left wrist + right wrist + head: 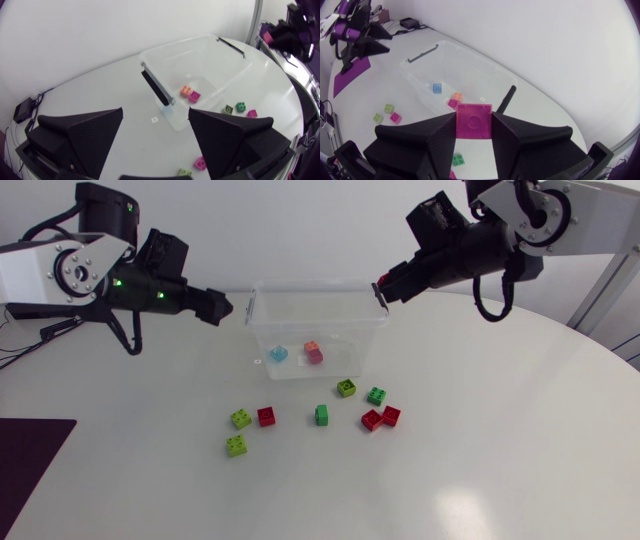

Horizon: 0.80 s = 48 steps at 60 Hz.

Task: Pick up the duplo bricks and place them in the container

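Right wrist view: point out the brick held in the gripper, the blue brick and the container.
Held brick (474, 121), right wrist view, middle of its flat face.
Blue brick (437, 88), right wrist view, its top.
Container (480, 60), right wrist view, its far rim.

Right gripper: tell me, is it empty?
No. The right wrist view shows the right gripper shut on a pink duplo brick, one finger against each side.
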Motion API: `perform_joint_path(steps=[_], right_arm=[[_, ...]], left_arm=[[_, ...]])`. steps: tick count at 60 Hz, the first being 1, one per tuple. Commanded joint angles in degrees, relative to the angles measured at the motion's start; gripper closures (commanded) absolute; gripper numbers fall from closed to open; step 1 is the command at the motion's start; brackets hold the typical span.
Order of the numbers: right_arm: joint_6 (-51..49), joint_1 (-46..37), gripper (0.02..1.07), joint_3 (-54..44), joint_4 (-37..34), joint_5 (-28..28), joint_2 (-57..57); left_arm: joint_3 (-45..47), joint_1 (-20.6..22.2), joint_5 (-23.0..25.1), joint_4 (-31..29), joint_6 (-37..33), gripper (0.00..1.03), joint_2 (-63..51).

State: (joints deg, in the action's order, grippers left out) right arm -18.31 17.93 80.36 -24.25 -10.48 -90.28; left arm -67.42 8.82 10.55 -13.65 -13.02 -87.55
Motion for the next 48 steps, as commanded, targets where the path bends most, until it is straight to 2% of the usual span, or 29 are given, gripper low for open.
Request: perform_joint_path(steps=[1, 14, 23, 24, 28, 29, 31, 33, 38, 48], right_arm=[[3.0, 1.5, 0.82, 3.2, -0.1, 0.3, -3.9], [5.2, 4.1, 0.82, 12.2, 2.2, 2.4, -14.1], [6.2, 4.8, 0.80, 18.4, 2.4, 4.1, -21.1], [6.2, 4.9, 0.78, 18.9, 2.4, 4.2, -21.6], [6.6, 4.9, 0.53, 21.4, 2.3, 4.9, -24.4], [6.6, 4.9, 0.45, 22.3, 1.9, 5.0, -25.1], [6.6, 4.9, 0.18, 24.0, 0.7, 5.3, -26.6], [6.6, 4.8, 0.07, 24.4, 0.5, 5.5, -27.1], [6.8, 4.8, 0.07, 23.6, 0.2, 5.4, -25.9], [6.8, 4.8, 0.07, 16.6, 0.3, 5.1, -18.5]], left_arm=[[4.9, -1.7, 1.7, -2.4, -5.4, 0.11, 1.7], [12.9, -2.4, 2.8, -6.7, -15.9, 0.11, 3.0], [15.0, -0.3, 3.0, -9.0, -20.0, 0.11, 1.7], [15.1, 0.4, 3.0, -9.4, -20.6, 0.11, 1.3], [15.0, 2.2, 3.0, -10.1, -21.3, 0.11, -0.3], [14.9, 2.6, 3.0, -10.3, -21.3, 0.11, -0.9], [14.7, 3.6, 2.9, -10.6, -21.2, 0.11, -1.9], [14.6, 5.3, 2.8, -10.8, -21.3, 0.11, -3.7], [13.6, 6.5, 2.3, -10.8, -21.9, 0.11, -6.6], [9.9, 6.0, 1.9, -11.3, -22.8, 0.12, -11.3]])
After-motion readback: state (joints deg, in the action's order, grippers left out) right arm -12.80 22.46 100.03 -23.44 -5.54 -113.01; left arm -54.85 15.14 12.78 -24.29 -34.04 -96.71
